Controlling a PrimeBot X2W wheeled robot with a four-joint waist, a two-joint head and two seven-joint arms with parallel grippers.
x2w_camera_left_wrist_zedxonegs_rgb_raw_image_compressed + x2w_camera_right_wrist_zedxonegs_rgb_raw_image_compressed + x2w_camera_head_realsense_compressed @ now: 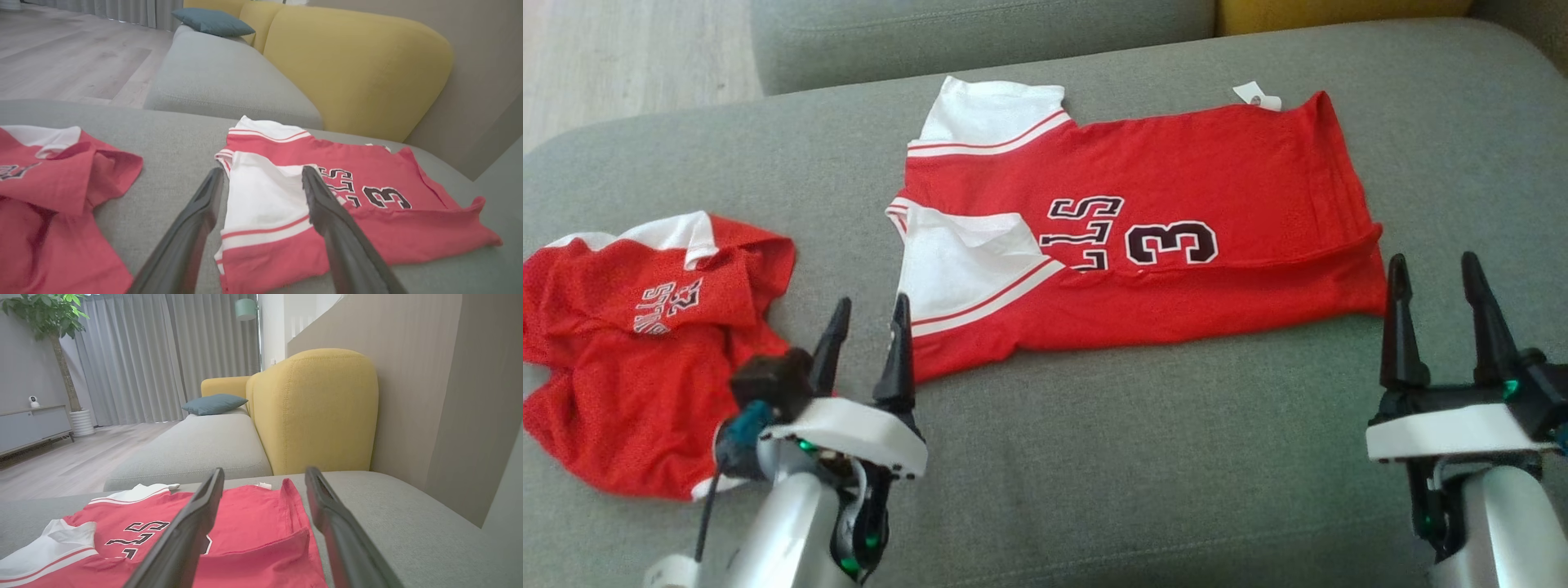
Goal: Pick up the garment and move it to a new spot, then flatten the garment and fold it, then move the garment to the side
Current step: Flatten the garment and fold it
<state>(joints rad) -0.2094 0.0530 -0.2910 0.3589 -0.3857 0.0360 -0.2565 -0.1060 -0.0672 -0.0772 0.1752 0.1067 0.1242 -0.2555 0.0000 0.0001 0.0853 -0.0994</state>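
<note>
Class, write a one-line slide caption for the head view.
Open left gripper and open right gripper flank a half-folded red-and-white jersey on a grey sofa seat; a crumpled red jersey lies left.

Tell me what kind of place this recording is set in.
Probably a home living room: a grey-and-yellow sofa with a blue cushion, floor-length curtains, and a potted plant on a wooden floor.

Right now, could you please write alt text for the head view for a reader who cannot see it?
A red-and-white jersey numbered 3 lies partly folded on a grey sofa cushion, a crumpled red jersey to its left. The left gripper and right gripper flank its near edge, fingers open, holding nothing.
</note>
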